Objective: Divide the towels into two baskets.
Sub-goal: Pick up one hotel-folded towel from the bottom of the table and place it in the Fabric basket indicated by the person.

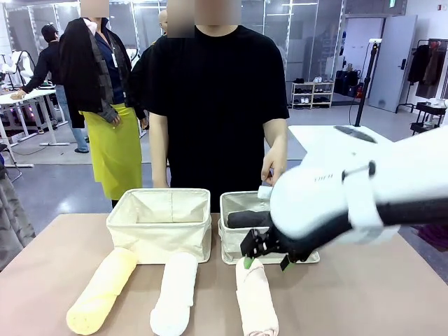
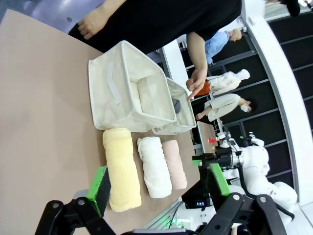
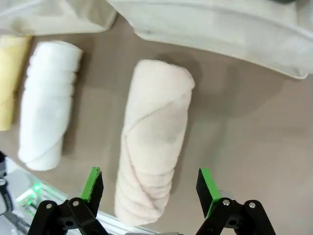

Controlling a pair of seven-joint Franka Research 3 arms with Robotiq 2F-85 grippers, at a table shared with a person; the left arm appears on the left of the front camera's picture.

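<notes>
Fingers spread over pink towel

Right fingers (image 3: 94,183) stood wide apart with nothing clamped, one pad on either side of the pink towel (image 3: 154,147) in the wrist view. Whether they touched it could not be told. From the front they (image 1: 248,264) hung at that towel's (image 1: 255,297) far end, just before the right basket (image 1: 231,246). Left fingers (image 2: 101,188) were likewise apart and empty, held clear of the towels. The pink towel lay on the tabletop (image 1: 364,294) in a row with the white towel (image 1: 175,294) beside it and the yellow towel (image 1: 103,288) beyond. The grey towel (image 1: 248,219) lay inside the right basket, and the left basket (image 1: 159,241) stood just beside it. A person's hand (image 1: 274,168) hovered at the right basket's far rim.
</notes>
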